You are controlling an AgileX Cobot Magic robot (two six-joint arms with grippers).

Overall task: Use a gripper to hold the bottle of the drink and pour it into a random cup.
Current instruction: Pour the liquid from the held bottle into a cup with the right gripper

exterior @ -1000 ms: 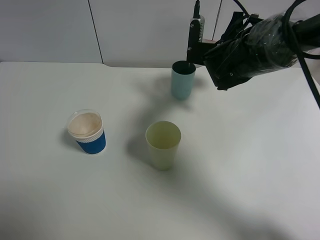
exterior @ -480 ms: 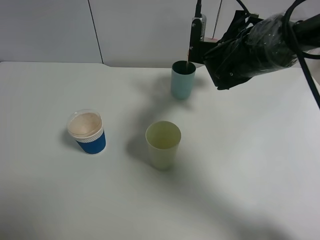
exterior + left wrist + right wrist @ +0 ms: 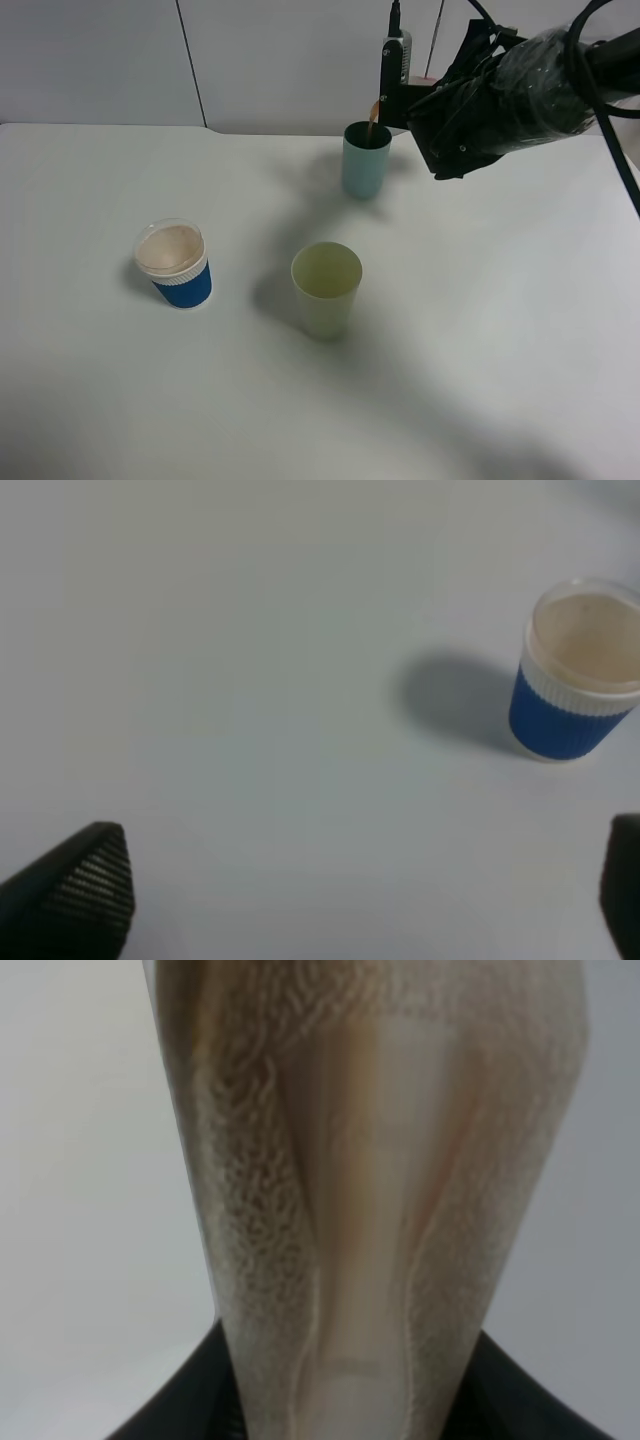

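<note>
Froth-coated translucent bottle [image 3: 370,1190] streams brown drink [image 3: 372,112] into teal cup [image 3: 364,165].

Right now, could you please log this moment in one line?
phase: pouring | right gripper: jaws shut on bottle, tilted over teal cup | drink: brown stream entering cup | left gripper: open

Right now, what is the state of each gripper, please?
Left gripper: open, holding nothing.
Right gripper: shut on the tall slim translucent plastic bottle, with brown drink pouring out.
</note>
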